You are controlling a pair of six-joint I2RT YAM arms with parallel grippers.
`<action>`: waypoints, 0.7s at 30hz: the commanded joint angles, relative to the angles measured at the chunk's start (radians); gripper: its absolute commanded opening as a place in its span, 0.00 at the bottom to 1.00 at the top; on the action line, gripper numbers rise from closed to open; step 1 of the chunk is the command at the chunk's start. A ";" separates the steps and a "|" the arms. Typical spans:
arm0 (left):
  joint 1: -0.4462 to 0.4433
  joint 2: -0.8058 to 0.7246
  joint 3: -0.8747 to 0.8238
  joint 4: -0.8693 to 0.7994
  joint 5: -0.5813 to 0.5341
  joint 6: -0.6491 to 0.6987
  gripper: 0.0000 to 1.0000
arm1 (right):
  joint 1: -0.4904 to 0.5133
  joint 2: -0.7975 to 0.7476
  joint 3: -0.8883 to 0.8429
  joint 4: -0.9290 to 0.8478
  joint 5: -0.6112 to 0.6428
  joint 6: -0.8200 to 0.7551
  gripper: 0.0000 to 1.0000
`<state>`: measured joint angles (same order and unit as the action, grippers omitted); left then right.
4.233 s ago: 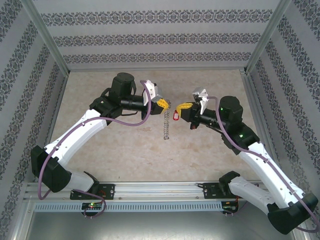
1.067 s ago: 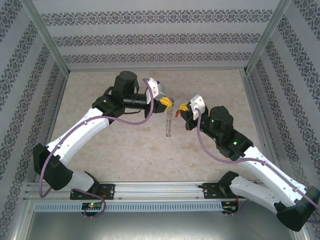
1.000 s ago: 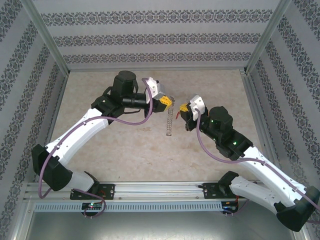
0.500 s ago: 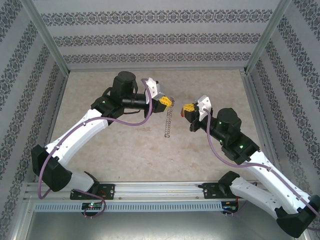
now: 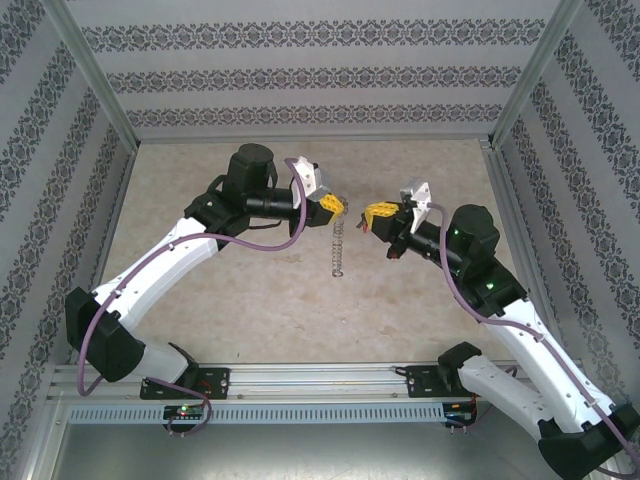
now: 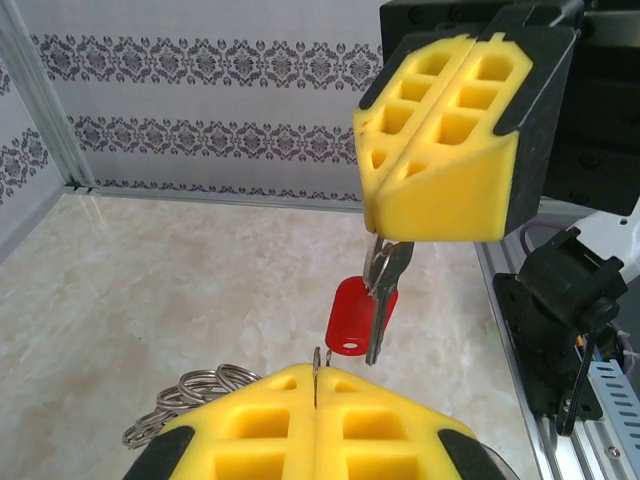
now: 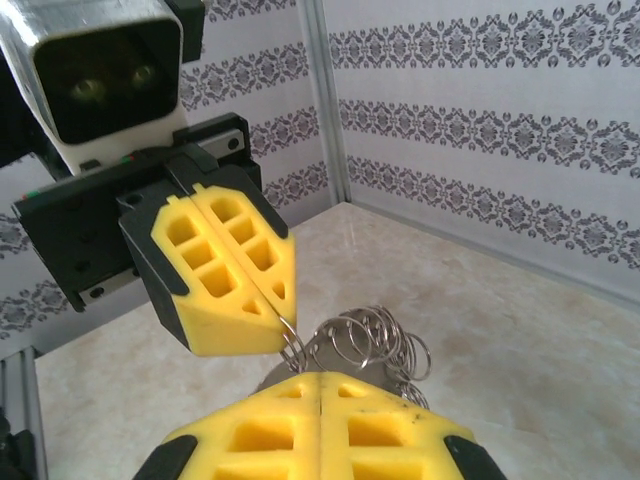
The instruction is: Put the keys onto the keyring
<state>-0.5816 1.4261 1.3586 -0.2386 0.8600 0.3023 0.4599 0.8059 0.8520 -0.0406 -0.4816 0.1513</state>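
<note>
Both clamped: left gripper (image 5: 338,208) pinches the keyring (image 5: 338,248), which dangles below it. Right gripper (image 5: 367,217) holds the red key (image 6: 352,314) by its blade, head down, near the keyring's top but apart. I'd say nothing's threaded yet; alignment and threading remain.

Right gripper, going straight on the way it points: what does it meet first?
Probably the left gripper, shut on the keyring, just beyond the right gripper's red key; depth unclear.
</note>
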 commanded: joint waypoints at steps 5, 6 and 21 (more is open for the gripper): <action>-0.003 0.002 -0.012 0.038 0.030 -0.022 0.00 | -0.023 0.041 0.041 0.046 -0.061 0.071 0.00; -0.003 -0.001 -0.012 0.034 0.029 -0.019 0.00 | -0.027 0.051 0.040 0.042 -0.057 0.074 0.00; -0.003 -0.043 -0.056 -0.029 -0.023 0.009 0.00 | -0.113 0.288 -0.076 0.048 -0.090 0.217 0.00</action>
<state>-0.5816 1.4239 1.3136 -0.2581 0.8402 0.2981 0.3550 1.0458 0.8108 -0.0078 -0.5278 0.3130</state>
